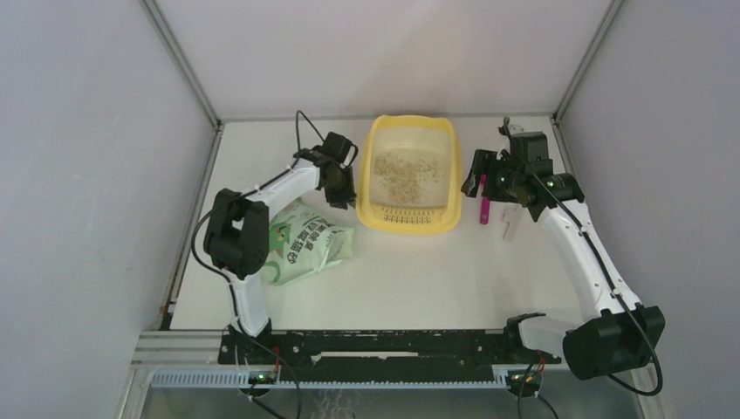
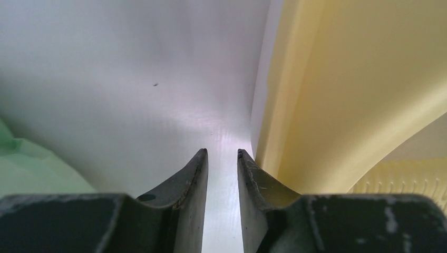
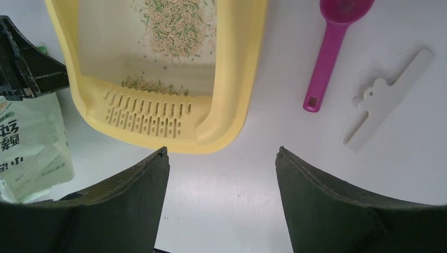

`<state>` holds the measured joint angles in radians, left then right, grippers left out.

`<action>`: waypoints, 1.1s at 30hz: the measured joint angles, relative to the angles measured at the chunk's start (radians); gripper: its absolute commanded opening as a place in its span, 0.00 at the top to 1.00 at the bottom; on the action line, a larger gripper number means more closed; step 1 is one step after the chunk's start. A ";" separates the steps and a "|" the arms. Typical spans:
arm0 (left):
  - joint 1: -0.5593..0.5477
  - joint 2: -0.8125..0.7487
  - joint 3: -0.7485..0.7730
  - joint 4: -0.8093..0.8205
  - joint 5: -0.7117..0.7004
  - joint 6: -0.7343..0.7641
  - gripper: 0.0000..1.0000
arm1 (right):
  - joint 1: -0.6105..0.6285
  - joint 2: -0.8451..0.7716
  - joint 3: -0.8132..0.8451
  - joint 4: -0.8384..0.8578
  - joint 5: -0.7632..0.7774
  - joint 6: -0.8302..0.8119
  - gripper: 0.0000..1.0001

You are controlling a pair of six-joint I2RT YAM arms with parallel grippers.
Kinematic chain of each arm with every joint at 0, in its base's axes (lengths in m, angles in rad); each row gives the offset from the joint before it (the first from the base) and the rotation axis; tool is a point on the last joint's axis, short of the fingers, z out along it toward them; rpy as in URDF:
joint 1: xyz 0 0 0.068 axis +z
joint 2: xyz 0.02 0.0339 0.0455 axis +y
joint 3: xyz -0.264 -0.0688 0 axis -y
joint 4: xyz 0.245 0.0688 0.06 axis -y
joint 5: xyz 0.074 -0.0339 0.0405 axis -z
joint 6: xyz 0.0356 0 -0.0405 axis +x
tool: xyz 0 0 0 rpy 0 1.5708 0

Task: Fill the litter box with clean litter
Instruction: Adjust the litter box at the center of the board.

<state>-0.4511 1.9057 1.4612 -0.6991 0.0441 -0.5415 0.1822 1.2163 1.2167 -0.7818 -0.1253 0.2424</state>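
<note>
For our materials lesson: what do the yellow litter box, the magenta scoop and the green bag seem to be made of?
The litter box looks like moulded plastic, smooth and faintly glossy: rounded rim, grille slots formed in one piece. The scoop seems plastic too: uniform colour, moulded hole in the handle. The bag looks like printed film or coated paper; its creases leave that open.

Glossy yellow plastic litter box (image 3: pixel 248 89); grainy clean litter (image 3: pixel 179 26); smooth white table (image 3: pixel 237 200)
</note>
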 measured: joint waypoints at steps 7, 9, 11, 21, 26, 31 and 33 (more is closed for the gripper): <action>-0.053 0.046 0.069 -0.015 0.000 -0.010 0.68 | -0.020 -0.012 -0.014 0.002 -0.012 0.011 0.18; -0.060 0.057 0.092 -0.017 0.000 -0.011 0.67 | -0.029 -0.012 -0.022 0.006 -0.003 0.016 0.17; -0.062 0.068 0.114 -0.022 -0.001 -0.010 0.66 | -0.038 -0.011 -0.035 0.010 0.023 0.022 0.17; -0.018 0.080 0.130 0.000 -0.006 -0.008 0.65 | -0.068 0.098 -0.052 -0.013 0.229 0.060 0.17; -0.007 0.093 0.159 0.019 0.041 -0.008 0.64 | -0.095 0.136 -0.053 -0.037 0.299 0.068 0.22; -0.011 0.124 0.181 0.059 0.092 -0.006 0.62 | -0.141 0.163 -0.052 -0.064 0.339 0.083 0.31; -0.011 0.123 0.176 0.073 0.103 -0.006 0.56 | -0.127 0.157 -0.051 -0.072 0.348 0.087 0.32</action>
<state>-0.4618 2.0289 1.6375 -0.6258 0.1474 -0.5472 0.0551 1.3735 1.1660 -0.8543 0.2226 0.3290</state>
